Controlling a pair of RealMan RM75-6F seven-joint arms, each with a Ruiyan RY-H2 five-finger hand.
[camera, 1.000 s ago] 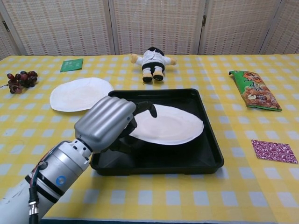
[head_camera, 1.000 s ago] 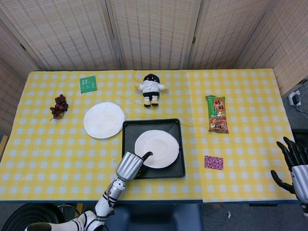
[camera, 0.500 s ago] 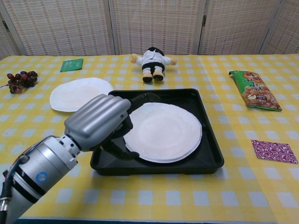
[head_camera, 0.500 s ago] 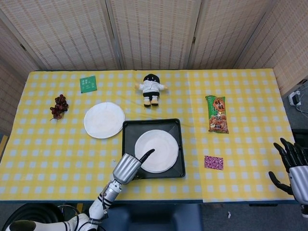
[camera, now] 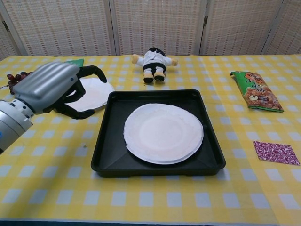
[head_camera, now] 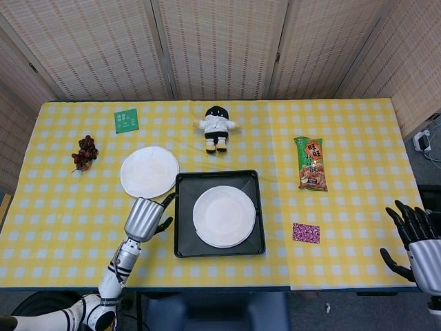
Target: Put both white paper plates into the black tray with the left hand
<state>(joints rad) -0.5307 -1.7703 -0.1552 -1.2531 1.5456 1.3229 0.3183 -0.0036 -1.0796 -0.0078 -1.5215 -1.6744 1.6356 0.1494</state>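
One white paper plate (head_camera: 224, 216) (camera: 163, 133) lies flat inside the black tray (head_camera: 183, 241) (camera: 106, 155). The second white paper plate (head_camera: 148, 170) (camera: 96, 92) rests on the tablecloth just left of the tray's far corner. My left hand (head_camera: 145, 218) (camera: 51, 88) hovers left of the tray and near the second plate, fingers curved and apart, holding nothing. In the chest view it covers part of that plate. My right hand (head_camera: 413, 238) hangs off the table's right front corner, fingers spread and empty.
A plush doll (head_camera: 217, 127) (camera: 154, 62) lies behind the tray. A snack bag (head_camera: 310, 163) (camera: 256, 90) and a purple packet (head_camera: 306, 232) (camera: 276, 153) sit to the right. Grapes (head_camera: 85, 152) (camera: 21, 81) and a green card (head_camera: 126, 121) lie at the left.
My left hand let go of the plate, which now lies flat in the tray. The hand then drew back to the left, toward the second plate. My right hand barely moved.
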